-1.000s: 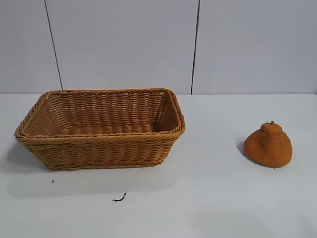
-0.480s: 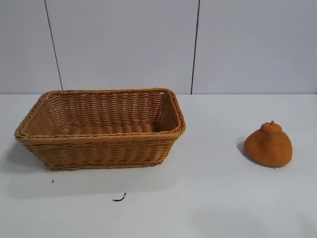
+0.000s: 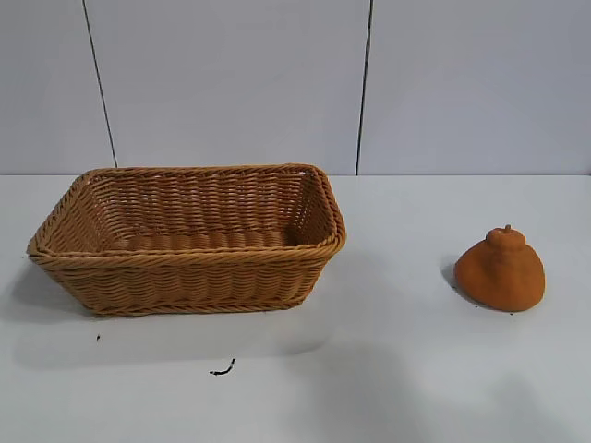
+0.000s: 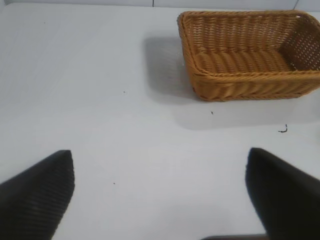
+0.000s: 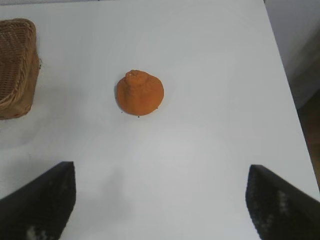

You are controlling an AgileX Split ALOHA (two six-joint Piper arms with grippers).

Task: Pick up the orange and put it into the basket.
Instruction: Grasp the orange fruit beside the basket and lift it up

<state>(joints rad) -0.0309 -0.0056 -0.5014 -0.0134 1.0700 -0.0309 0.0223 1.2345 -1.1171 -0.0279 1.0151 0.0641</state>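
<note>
Both grippers, left gripper (image 4: pixel 160 195) and right gripper (image 5: pixel 160 200), are held spread above the desk (image 3: pixel 397 369); the orange (image 3: pixel 500 269) is seen well apart from the basket (image 3: pixel 185 242).

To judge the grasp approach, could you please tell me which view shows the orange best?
The right wrist view: the orange lies whole and central on the table, seen from above. The exterior view shows it sideways near the right edge; the left wrist view misses it.

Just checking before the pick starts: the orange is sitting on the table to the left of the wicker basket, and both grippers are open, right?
Not quite. The orange sits on the table to the right of the wicker basket, as the exterior view shows. The left gripper and right gripper are indeed open.
</note>
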